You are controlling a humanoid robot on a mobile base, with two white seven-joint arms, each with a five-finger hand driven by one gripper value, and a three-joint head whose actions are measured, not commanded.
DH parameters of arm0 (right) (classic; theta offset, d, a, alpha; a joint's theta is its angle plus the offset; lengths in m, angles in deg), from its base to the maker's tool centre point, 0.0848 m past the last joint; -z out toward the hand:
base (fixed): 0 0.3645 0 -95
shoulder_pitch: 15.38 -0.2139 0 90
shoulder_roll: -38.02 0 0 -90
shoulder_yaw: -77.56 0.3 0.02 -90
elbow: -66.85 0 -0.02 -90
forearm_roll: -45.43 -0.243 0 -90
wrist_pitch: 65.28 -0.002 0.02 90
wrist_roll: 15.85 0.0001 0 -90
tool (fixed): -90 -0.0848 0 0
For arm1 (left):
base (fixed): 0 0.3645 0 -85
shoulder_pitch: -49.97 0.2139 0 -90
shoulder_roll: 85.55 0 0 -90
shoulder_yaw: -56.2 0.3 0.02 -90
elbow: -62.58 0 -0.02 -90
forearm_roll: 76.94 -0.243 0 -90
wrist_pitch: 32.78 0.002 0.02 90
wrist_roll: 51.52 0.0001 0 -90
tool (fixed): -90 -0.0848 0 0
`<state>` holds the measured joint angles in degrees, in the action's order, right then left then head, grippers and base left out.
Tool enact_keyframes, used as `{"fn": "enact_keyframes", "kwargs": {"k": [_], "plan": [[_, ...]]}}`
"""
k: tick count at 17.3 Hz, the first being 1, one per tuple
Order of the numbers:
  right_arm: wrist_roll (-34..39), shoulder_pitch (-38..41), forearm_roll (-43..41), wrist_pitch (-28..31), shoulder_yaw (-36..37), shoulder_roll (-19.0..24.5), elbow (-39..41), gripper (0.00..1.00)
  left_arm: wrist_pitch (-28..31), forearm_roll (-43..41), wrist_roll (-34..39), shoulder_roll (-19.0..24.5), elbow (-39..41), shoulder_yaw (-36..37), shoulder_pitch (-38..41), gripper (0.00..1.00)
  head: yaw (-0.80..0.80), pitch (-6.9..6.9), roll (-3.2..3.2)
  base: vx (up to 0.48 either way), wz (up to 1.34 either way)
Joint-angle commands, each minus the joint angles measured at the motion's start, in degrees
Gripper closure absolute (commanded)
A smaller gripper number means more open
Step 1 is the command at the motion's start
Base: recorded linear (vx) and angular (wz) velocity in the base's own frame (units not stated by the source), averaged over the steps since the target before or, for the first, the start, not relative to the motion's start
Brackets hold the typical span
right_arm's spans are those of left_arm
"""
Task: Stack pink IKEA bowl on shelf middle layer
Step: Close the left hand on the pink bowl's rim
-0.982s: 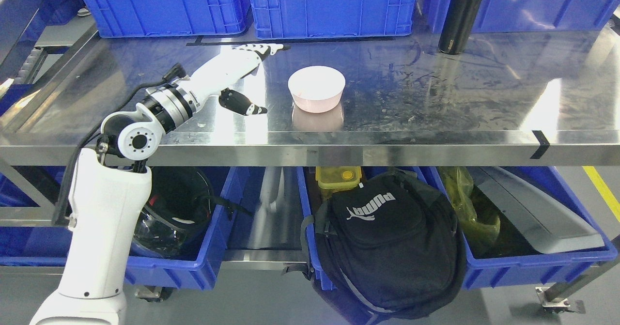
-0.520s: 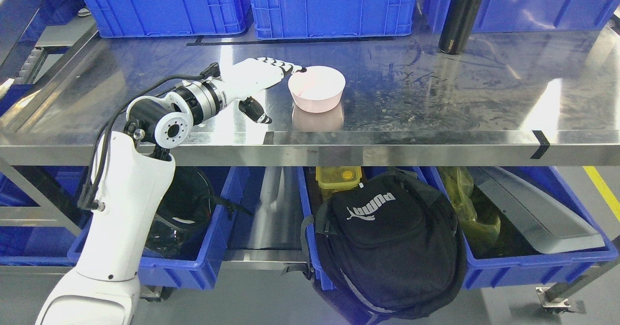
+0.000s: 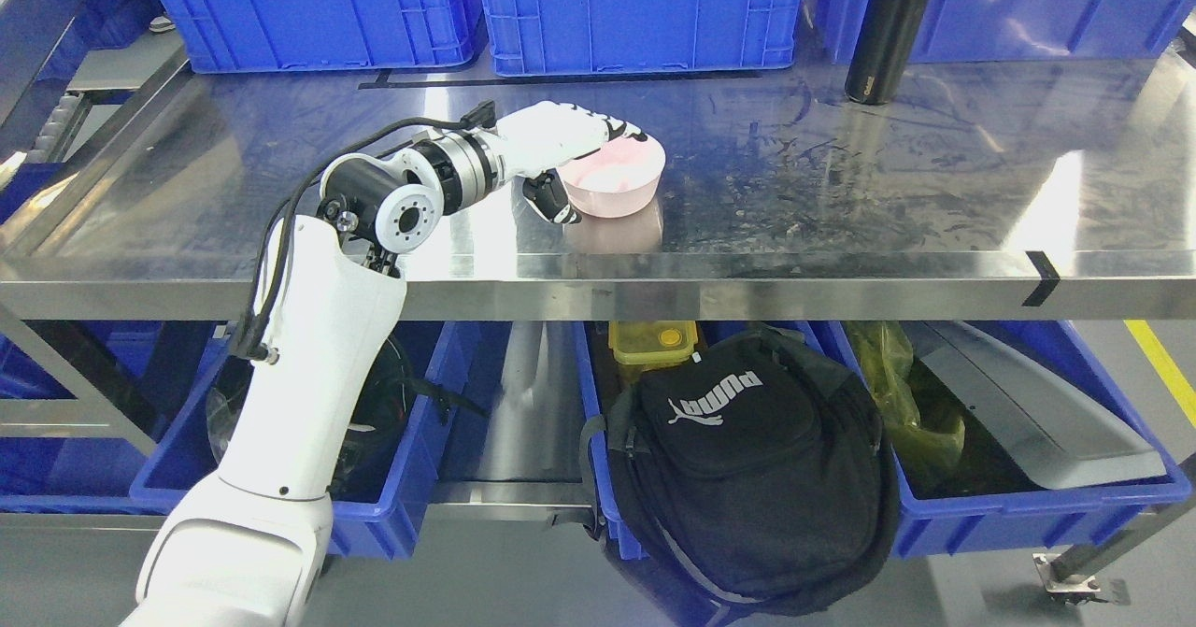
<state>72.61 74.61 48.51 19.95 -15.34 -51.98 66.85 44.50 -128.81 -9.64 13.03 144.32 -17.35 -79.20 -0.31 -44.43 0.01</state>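
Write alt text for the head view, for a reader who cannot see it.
The robot's left hand reaches over the rim of a pink bowl on a steel shelf, thumb outside its near wall. Blue crates and a black bottle stand behind.

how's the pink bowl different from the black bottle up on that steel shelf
The pink bowl is low, wide and open-topped; the black bottle is tall, narrow and upright. The bowl sits near the steel shelf's front edge, the bottle toward the back right. The left hand is on the bowl's rim; nothing touches the bottle. Both rest on the same shelf.
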Motion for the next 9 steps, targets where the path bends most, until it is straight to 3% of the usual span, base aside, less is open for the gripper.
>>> {"fn": "enact_keyframes", "kwargs": {"k": [1,9], "plan": [[0.05,1.32,0.0,0.02,0.0,-1.0,1.0,0.0,-0.03,-4.45,-1.27,-4.89,-7.47,1.84,-1.7,0.18,0.0,0.0,0.0,0.0,0.0],[0.05,1.32,0.0,0.02,0.0,-1.0,1.0,0.0,-0.38,-6.22,-2.86,-6.65,-12.21,1.66,-3.1,0.26,0.0,0.0,0.0,0.0,0.0]]}}
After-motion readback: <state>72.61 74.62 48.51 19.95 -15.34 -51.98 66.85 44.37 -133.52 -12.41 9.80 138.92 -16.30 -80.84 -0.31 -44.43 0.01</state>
